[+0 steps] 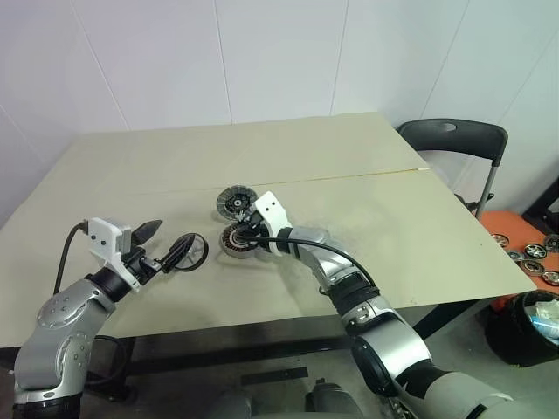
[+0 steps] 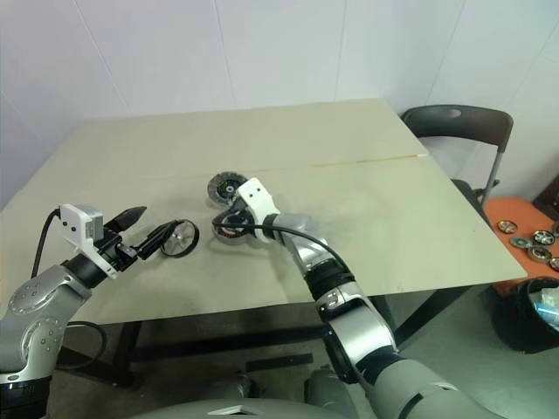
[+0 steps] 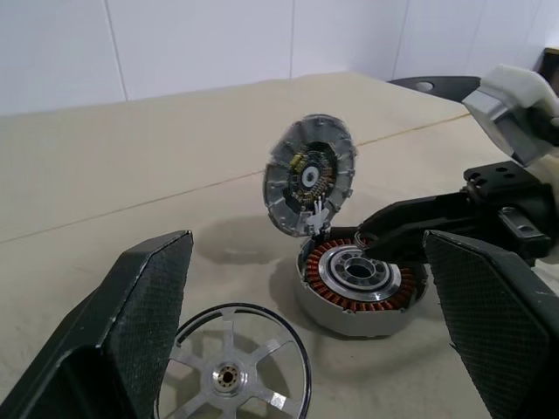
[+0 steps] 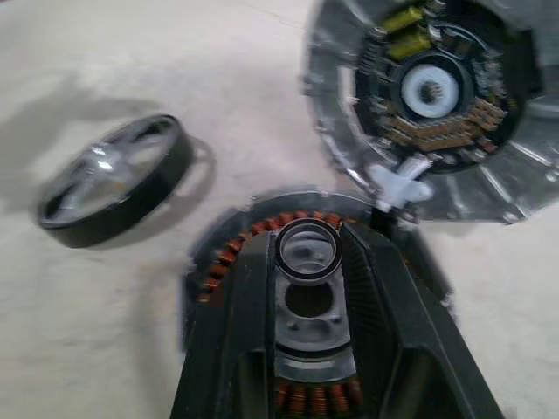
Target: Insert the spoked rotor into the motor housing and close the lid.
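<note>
Motor housing (image 1: 238,241) sits open near the middle of the tan table (image 1: 419,218); inside, a coppery winding ring around a metal centre, no rotor seated. Lid (image 1: 234,204) stands tilted up at the housing's 12 o'clock edge, ribbed face showing. Spoked rotor (image 1: 190,251) stands tilted on its edge on the table at the housing's 9 o'clock. Right gripper (image 4: 310,262) is pinched narrow on a small metal ring above the housing's centre hub. Left gripper (image 3: 306,349) spread wide, grasping nothing, beside the rotor.

Rotor (image 4: 113,182), housing (image 4: 262,253), upright lid (image 4: 437,105)
</note>
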Action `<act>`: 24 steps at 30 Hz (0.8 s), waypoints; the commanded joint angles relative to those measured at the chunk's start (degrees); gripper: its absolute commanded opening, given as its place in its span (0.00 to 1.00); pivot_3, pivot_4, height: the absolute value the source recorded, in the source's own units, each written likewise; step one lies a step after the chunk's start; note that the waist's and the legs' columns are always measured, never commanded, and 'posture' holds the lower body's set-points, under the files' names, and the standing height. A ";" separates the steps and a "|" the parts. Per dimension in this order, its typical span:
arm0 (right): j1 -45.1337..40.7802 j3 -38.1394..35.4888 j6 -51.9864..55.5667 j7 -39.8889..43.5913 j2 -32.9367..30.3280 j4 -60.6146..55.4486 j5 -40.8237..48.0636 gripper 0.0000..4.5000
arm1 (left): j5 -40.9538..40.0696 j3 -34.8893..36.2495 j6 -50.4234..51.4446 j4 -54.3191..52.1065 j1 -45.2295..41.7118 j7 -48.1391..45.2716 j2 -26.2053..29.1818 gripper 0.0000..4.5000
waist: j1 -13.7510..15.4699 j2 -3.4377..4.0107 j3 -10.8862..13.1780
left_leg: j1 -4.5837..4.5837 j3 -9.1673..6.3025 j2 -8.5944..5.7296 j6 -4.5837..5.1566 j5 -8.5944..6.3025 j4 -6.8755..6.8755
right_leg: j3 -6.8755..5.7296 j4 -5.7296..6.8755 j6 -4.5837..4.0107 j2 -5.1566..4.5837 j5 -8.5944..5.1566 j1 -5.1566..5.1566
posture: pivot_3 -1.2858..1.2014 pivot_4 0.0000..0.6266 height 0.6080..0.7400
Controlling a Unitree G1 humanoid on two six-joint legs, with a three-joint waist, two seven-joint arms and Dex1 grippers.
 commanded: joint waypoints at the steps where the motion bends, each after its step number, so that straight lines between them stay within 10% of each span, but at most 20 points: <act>1: -2.15 0.51 -0.85 -2.02 0.97 0.47 -1.14 0.16 | 0.24 0.33 -1.03 -0.48 -0.39 -0.65 0.53 1.00 | 0.06 0.00 0.00 | 0.00 0.00 0.00 0.00 0.00 0.00 | 0.00 -0.01 0.00 0.00 0.00 0.00 | 0.52 0.00 1.00; 24: -2.38 -0.07 -0.09 -2.94 2.00 1.65 -0.43 0.16 | 1.80 -0.24 -4.09 3.05 0.86 -3.06 -0.49 1.00 | 0.03 0.03 0.03 | -0.02 0.00 0.00 0.00 0.00 -0.03 | 0.00 -0.04 -0.01 0.00 -0.01 -0.01 | 0.52 0.00 1.00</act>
